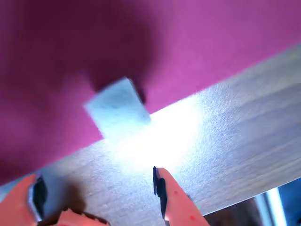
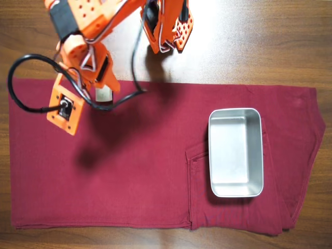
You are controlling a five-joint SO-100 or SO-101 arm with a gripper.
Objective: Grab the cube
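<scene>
The cube (image 1: 117,109) is a small pale grey block, blurred in the wrist view, lying on the red cloth right at the cloth's edge beside bare wood. In the overhead view the cube (image 2: 104,94) lies near the cloth's top-left edge, partly covered by the orange arm. My gripper (image 1: 96,190) is open, with its two orange fingers at the bottom of the wrist view, well apart and empty. The cube lies ahead of them and touches neither. In the overhead view the gripper (image 2: 99,83) hangs just above the cube.
A dark red cloth (image 2: 129,171) covers most of the wooden table (image 2: 259,41). A metal tray (image 2: 236,111) sits empty on the cloth at the right. A black cable (image 2: 21,101) loops over the cloth's left edge. The arm's base (image 2: 166,26) stands at the top.
</scene>
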